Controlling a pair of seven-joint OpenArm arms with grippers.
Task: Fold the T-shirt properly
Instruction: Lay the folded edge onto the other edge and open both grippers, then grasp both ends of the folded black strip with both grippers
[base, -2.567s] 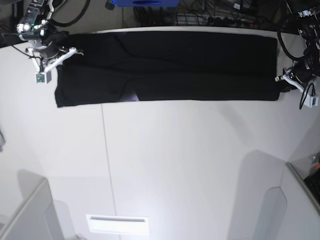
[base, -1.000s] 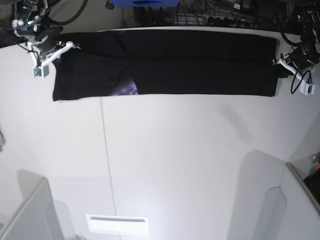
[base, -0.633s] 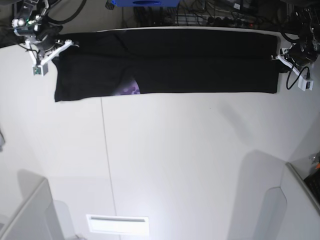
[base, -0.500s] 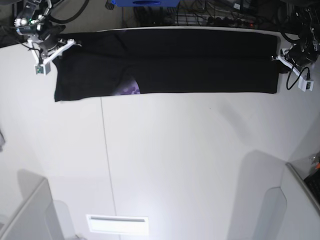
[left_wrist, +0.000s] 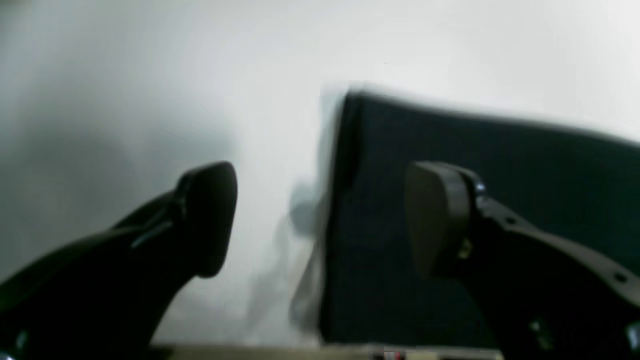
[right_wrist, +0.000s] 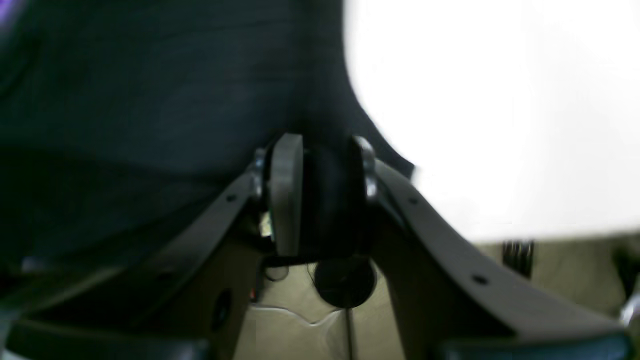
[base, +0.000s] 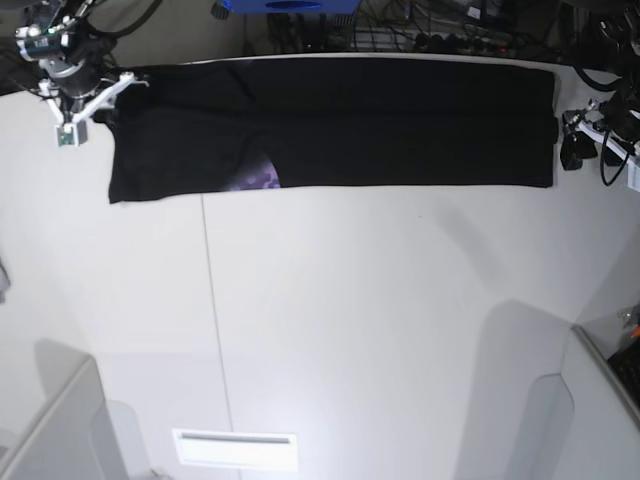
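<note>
The black T-shirt (base: 340, 120) lies folded in a long flat band across the far part of the white table, with a bit of purple print (base: 258, 178) showing at its near edge. My right gripper (base: 115, 92) is partly open at the T-shirt's far left corner; in the right wrist view black cloth (right_wrist: 150, 100) shows beyond the fingers. My left gripper (base: 570, 135) is open just off the T-shirt's right edge. In the left wrist view the gripper (left_wrist: 320, 220) straddles that edge of the T-shirt (left_wrist: 500, 160), holding nothing.
Cables and a blue object (base: 290, 5) lie beyond the table's far edge. A white slot plate (base: 235, 448) sits at the front. Grey panels stand at the front left (base: 50, 430) and front right (base: 600, 400).
My left gripper let go of the T-shirt's right edge, opened and drew back to the right. My right gripper shifted slightly left and farther, and partly opened. The shirt's near edge slid back, uncovering purple print.
</note>
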